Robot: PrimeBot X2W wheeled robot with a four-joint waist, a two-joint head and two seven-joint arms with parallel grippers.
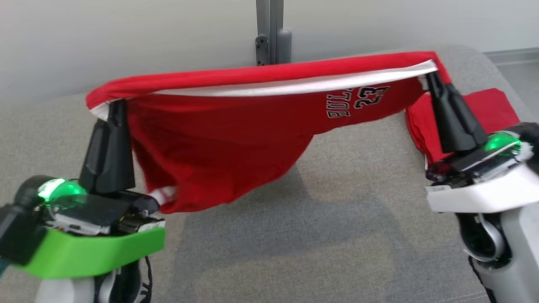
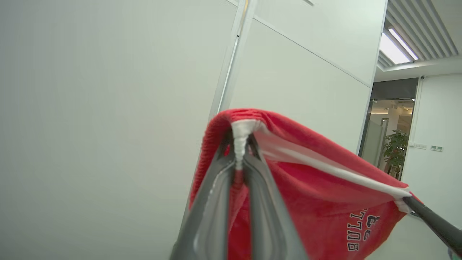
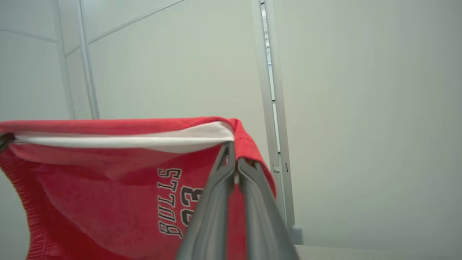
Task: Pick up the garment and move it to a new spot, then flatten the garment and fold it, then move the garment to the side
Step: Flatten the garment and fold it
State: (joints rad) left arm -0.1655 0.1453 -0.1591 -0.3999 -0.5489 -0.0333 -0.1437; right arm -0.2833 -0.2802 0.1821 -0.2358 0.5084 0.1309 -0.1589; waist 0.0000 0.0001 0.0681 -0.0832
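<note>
Currently | my left gripper (image 1: 114, 105) is pinched tight on the left end of the garment (image 1: 227, 139) | red cloth, white band, "BULLS 23" print, hangs stretched between both grippers over the grey cushion (image 1: 345, 219) | my right gripper (image 1: 430, 78) clamps its right end.

Soft, even white light fills every view. In the head view the garment (image 1: 219, 139) throws a broad, faint shadow (image 1: 294, 202) on the grey upholstered surface (image 1: 358, 168), and its edges are smeared by blur. Green lamps (image 1: 63, 191) glow at both wrists. In the left wrist view a ceiling light (image 2: 397, 47) at far right blows out, the wall seam (image 2: 231, 72) bows, and the left gripper (image 2: 240, 151) near the lens is out of focus
</note>
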